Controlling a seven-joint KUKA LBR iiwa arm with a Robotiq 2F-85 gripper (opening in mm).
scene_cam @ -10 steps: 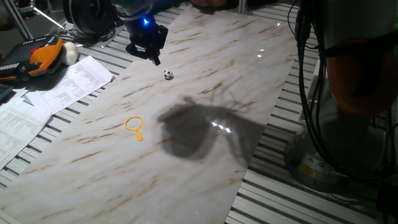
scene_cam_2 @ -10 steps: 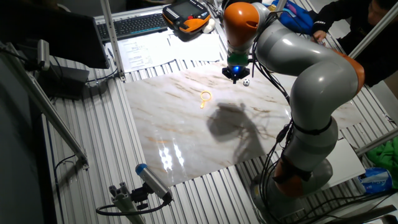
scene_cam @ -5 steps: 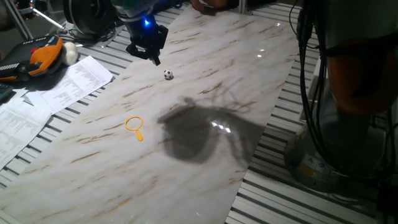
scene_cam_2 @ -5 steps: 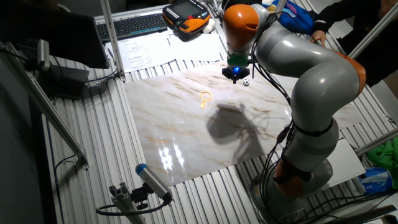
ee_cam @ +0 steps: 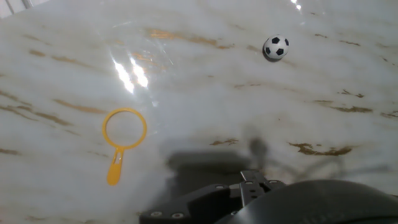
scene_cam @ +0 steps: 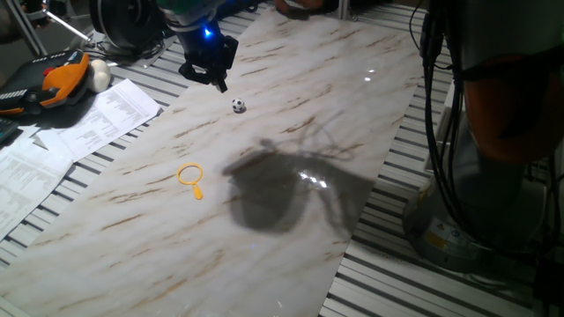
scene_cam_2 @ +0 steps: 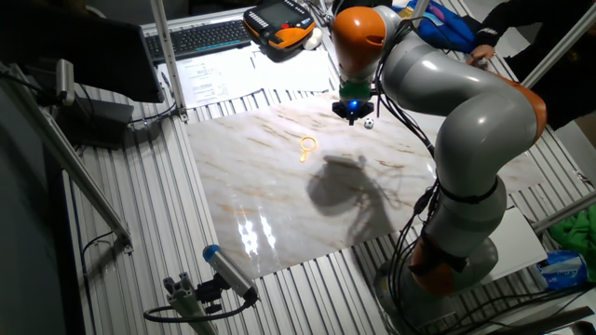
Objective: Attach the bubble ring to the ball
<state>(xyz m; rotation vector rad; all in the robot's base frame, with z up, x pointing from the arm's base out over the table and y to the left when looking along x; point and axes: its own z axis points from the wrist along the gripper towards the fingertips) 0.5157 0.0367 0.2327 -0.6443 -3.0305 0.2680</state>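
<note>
Overhead, the gripper (scene_cam: 217, 79) is held above the far part of the marble-patterned table (scene_cam: 291, 211), with a blue light seen glowing on the hand just above it. Nothing is gripped between its fingers, and the jaws are closed, though in both fixed views the dark fingers are small and merged together.

The ball (scene_cam: 238, 105), black and white in a soccer pattern, is found resting on the table just beside the gripper, a little lower in the frame and not touched by it. In the other fixed view the ball (scene_cam_2: 370, 122) is seen close by the gripper (scene_cam_2: 353, 113), and in the hand view the ball (ee_cam: 275, 46) is placed near the upper right.

The bubble ring (scene_cam: 191, 177), a yellow-orange loop with a short straight handle, is laid flat on the table well apart from the ball and from the gripper. In the hand view the bubble ring (ee_cam: 122, 138) is shown with its handle pointed toward the lower edge; in the other fixed view the bubble ring (scene_cam_2: 306, 146) is seen left of the arm's shadow.

Printed papers (scene_cam: 75, 123) and an orange and black handheld unit (scene_cam: 48, 81) are seen beside the table.
</note>
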